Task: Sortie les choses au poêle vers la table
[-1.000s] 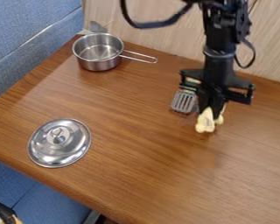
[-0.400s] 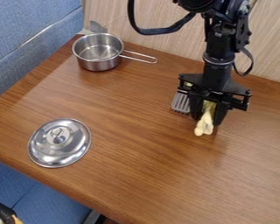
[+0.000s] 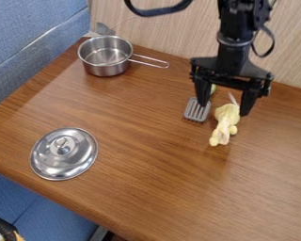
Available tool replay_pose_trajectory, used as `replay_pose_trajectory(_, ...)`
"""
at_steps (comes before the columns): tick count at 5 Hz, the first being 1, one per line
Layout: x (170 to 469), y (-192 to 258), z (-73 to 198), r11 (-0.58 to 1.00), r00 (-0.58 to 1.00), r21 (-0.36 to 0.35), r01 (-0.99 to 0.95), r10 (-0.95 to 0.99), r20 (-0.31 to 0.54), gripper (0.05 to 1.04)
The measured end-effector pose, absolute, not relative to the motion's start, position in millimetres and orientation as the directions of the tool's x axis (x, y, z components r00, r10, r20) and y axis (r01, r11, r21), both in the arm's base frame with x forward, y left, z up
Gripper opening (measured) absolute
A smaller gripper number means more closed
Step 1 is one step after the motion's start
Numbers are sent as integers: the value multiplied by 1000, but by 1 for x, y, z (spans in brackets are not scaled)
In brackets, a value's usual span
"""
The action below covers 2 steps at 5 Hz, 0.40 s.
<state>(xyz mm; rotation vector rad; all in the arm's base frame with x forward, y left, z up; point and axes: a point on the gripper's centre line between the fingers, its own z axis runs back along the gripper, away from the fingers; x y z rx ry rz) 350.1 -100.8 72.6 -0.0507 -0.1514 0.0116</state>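
The black two-finger claw (image 3: 223,109) stands wide open and empty over the pale-yellow soft toy (image 3: 225,123), so best lift straight up, nudging neither it nor the grey slotted spatula (image 3: 195,111).

- A soft-looking, pale yellow toy (image 3: 225,123) is seen lying lengthwise on the wooden table (image 3: 146,174), just below the claw (image 3: 223,109).
- A grey slotted spatula (image 3: 196,111) is laid flat beside the claw's left-hand finger in view, its handle partly hidden.
- A shiny metal pan (image 3: 106,56) is placed upright, uncovered, well to the claw's upper left.
- A round metal lid (image 3: 64,154) is set knob up, well to its lower left.
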Motion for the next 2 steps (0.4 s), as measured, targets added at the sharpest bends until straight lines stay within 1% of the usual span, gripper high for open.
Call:
replay_pose_trajectory(1, 353, -89, 100, 996, 978, -81, -27, 44, 205, 1004)
replay_pose_trajectory(2, 354, -86, 102, 996, 977, -84, -33, 50, 207, 999)
